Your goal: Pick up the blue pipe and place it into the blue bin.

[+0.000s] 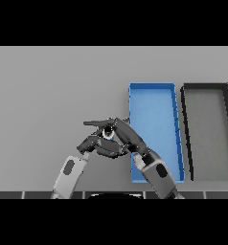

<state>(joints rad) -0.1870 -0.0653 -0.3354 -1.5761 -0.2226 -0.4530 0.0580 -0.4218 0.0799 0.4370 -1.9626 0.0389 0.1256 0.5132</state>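
Observation:
Only a small part of the blue pipe (107,132) shows: a pale round end with a bit of blue, just left of the blue bin (154,95). My right hand (124,135) reaches left across it from the bin's near left corner. Its fingers (93,123) stretch out straight beyond the pipe, and the hand is open. The palm hides most of the pipe. My left hand (91,143) rests just below and to the left, fingers relaxed, close to the right hand's thumb. The blue bin holds nothing that I can see.
A black bin (208,88) with a grey floor stands right beside the blue bin on its right. The grey table runs wide to the left and far side. My right forearm (156,173) crosses the blue bin's near left corner.

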